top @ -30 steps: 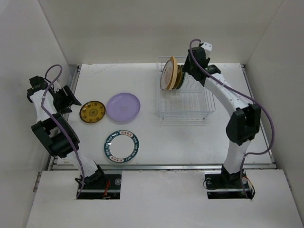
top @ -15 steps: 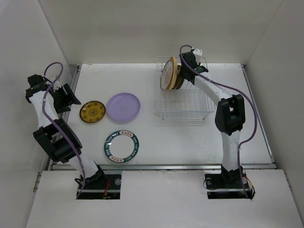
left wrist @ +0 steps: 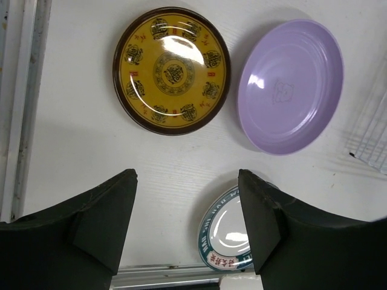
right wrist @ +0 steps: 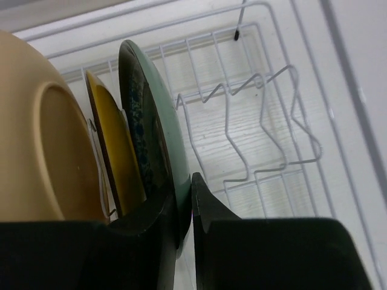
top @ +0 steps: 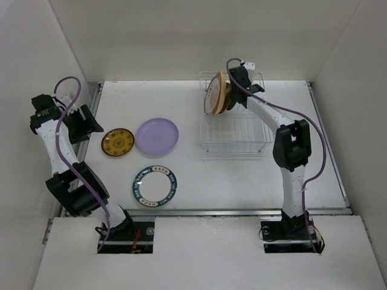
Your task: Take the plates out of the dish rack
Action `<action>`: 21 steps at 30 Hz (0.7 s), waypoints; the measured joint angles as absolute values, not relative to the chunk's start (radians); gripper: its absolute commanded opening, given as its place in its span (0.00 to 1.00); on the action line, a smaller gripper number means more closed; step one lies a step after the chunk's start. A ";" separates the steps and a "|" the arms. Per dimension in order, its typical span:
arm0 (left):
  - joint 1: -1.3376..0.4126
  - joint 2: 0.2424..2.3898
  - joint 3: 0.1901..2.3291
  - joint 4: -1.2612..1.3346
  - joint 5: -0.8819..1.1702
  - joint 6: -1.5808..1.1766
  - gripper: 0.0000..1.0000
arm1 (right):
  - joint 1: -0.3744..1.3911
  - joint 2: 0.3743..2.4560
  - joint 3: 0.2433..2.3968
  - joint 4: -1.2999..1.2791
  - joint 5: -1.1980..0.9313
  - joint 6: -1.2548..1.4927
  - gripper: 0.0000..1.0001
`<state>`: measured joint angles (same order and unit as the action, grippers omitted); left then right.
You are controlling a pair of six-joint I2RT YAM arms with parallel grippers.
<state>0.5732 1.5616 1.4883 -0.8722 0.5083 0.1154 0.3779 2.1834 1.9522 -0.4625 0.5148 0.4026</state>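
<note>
The wire dish rack (top: 242, 130) stands at the back right. At its left end four plates stand on edge: a white patterned plate, a pale orange plate (top: 213, 95), a yellow plate (right wrist: 112, 145) and a dark green plate (right wrist: 148, 133). My right gripper (right wrist: 184, 193) is shut on the green plate's rim, one finger on each face. On the table lie a yellow-and-brown plate (top: 118, 142), a lavender plate (top: 156, 135) and a teal-rimmed white plate (top: 156, 185). My left gripper (left wrist: 187, 181) hangs open and holds nothing, above the table near the yellow-and-brown plate (left wrist: 171, 69).
The rack's right part shows bare wire dividers (right wrist: 260, 121). White walls close in the table on the left, back and right. A metal rail (top: 205, 211) runs along the near edge, and another runs down the left side (left wrist: 27, 103).
My right gripper moved left into the rack and its jaws closed on the green plate's rim. The left arm drew back a little to the left, still open.
</note>
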 measured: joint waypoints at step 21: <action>0.396 1.412 1.483 -1.053 0.763 0.255 0.87 | 0.540 1.420 1.555 -0.393 0.517 0.311 0.00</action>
<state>0.3958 1.4117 1.4830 -1.0527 0.7631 0.2550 0.5400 1.4204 1.5551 -0.3931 0.5171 0.3107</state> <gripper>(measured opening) 0.854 0.164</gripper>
